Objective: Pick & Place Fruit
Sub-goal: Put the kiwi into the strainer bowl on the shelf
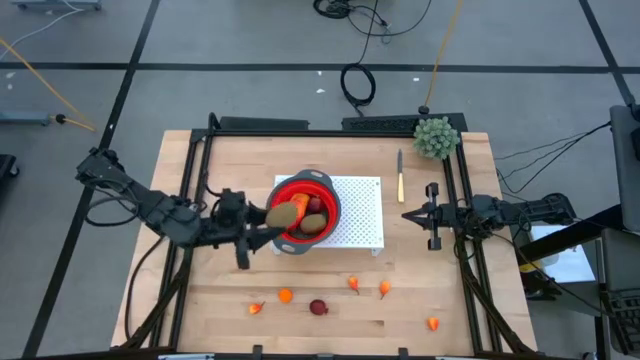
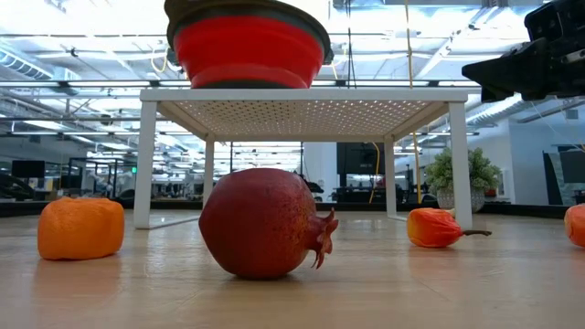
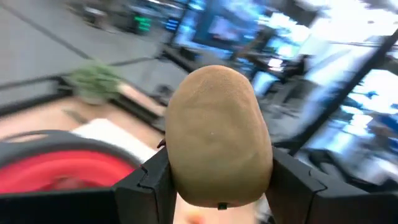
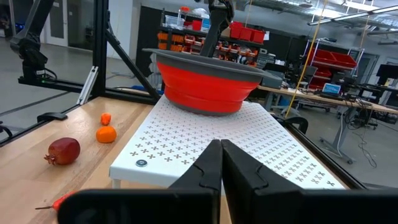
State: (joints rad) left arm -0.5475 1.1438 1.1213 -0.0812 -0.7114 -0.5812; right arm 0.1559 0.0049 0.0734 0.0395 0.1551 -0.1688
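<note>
The left gripper (image 1: 268, 232) is clamped on a brown kiwi-like fruit (image 3: 217, 134), holding it at the left rim of the red bowl (image 1: 325, 190). The bowl sits on a white perforated stand (image 1: 365, 215) in the middle of the table (image 1: 200, 310) and already holds a kiwi and reddish pieces. The right gripper (image 1: 408, 214) waits with its fingers pressed together and empty, just right of the stand. Beyond it, at the far side, a wooden-handled knife (image 1: 400, 175) lies beside a green bushy ball (image 1: 437, 137). On the near part of the table lie a dark red pomegranate (image 1: 318, 307), an orange (image 1: 285, 295) and several small orange bits (image 1: 384, 289), well clear of both arms.
</note>
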